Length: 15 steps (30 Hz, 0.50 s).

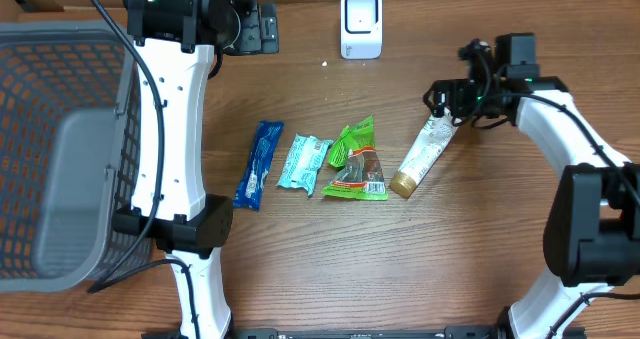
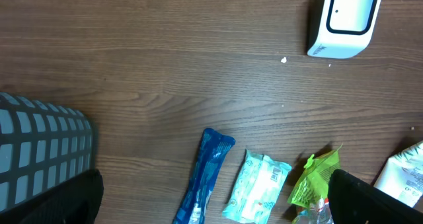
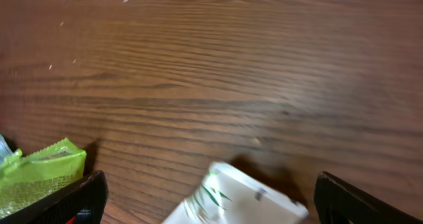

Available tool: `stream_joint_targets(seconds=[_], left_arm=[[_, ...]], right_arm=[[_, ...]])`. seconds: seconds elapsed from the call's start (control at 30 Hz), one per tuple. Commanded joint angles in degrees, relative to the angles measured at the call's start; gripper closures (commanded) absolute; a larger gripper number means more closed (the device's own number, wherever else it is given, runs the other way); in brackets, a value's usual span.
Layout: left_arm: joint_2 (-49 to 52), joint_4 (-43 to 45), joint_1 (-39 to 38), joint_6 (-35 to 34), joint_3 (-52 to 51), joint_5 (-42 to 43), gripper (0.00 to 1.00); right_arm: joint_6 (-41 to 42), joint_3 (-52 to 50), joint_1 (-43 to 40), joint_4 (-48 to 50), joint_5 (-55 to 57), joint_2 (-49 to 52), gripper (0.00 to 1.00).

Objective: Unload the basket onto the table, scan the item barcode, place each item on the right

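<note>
Overhead: tube flat on table, gold cap beside green packet, crimped end under right gripper. Scanner at far edge, well apart from tube. Left gripper left of scanner.

Left wrist: fingers spread wide, nothing between; blue packet on table below.

Right wrist: fingers spread wide, tube end between them, not pinched.
</note>
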Motion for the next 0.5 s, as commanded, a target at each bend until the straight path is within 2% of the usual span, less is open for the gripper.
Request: stream_joint_targets(seconds=[0.0,0.17,0.3,0.37,0.4,0.43,0.47], left_arm=[[-0.2,-0.09,0.52,0.0,0.39,-0.72,0.0],[-0.2,-0.09,0.52,0.0,0.39,-0.72,0.0],[-0.2,-0.09,0.52,0.0,0.39,-0.72,0.0],[-0.2,-0.09,0.55,0.0,0.39,-0.72,0.0],[-0.2,-0.09,0.55,0.0,0.39,-0.72,0.0],[-0.2,-0.09,0.55,0.0,0.39,-0.72,0.0],[-0.2,-0.09,0.55,0.0,0.39,-0.72,0.0]], right_arm=[[-7.45,0.35,0.92,0.37,0.76,2.93,0.01],[-7.41,0.35,0.92,0.04,0.09,5.88,0.14],[-6.49,0.35,0.92,-0.79,-1.16,7.5,0.34],[-5.09,0.35,0.9,-1.62,-1.09,7.69,0.54],[-3.08,0.35,0.85,-2.01,-0.11,7.67,0.68],[0.26,0.48,0.76,-2.64,1.38,7.61,0.86],[2.27,0.61,0.61,-3.15,2.29,7.61,0.93]])
